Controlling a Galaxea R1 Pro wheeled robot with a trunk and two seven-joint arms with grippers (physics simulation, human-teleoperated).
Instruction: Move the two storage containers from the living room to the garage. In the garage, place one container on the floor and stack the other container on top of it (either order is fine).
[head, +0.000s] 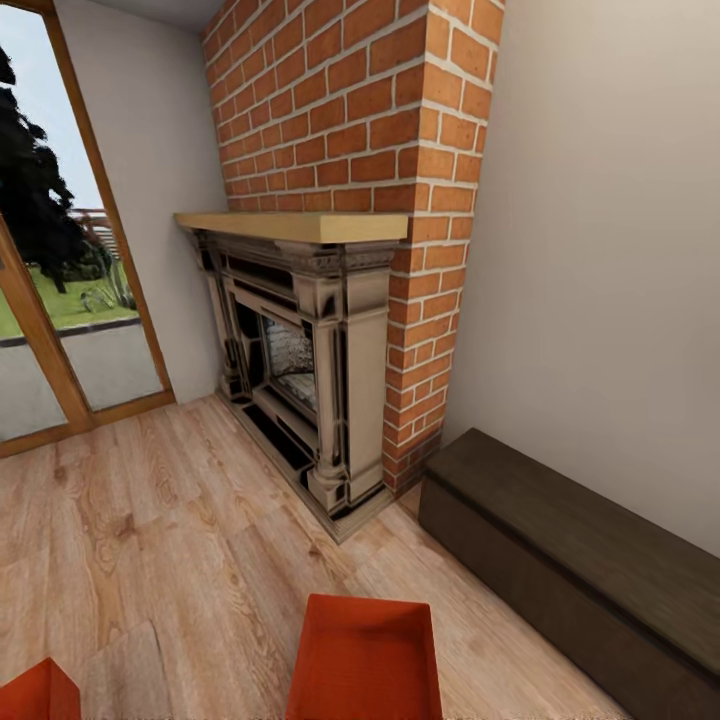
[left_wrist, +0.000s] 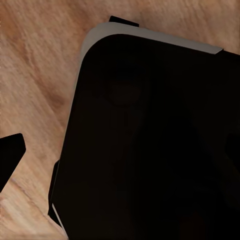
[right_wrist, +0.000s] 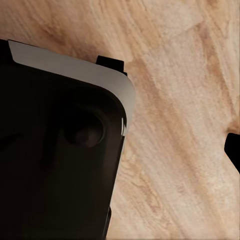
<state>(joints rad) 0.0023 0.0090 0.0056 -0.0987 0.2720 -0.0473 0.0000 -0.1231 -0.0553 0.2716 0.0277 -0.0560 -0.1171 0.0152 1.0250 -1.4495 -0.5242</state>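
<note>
Living room: light wood-plank floor (head: 180, 520), plain pale walls, wood-framed glass door (head: 60, 300) at the left with lawn beyond. The brick chimney (head: 360, 120) is the largest feature, with a wooden mantel (head: 300, 226) over a dark ornate fireplace (head: 300, 370). A long dark low bench (head: 580, 560) lies against the right wall, just beside the brickwork.

Task items: one orange-red storage container (head: 365, 655) sits on the planks at the lower edge of the head view, open side up, near the bench but apart from it. A corner of the second container (head: 38, 692) shows at the lower left, well apart from the first.

Both wrist views look down on planking past the robot's own dark base (left_wrist: 150, 150). Whether either pincer is released or clenched cannot be told.

Handling assessment: thin smooth walls suggest a light, fairly rigid bin, possibly slick. Recommended hold is over a rim wall, one finger inside and one outside, or both arms on opposite short walls. No pickup has begun.
</note>
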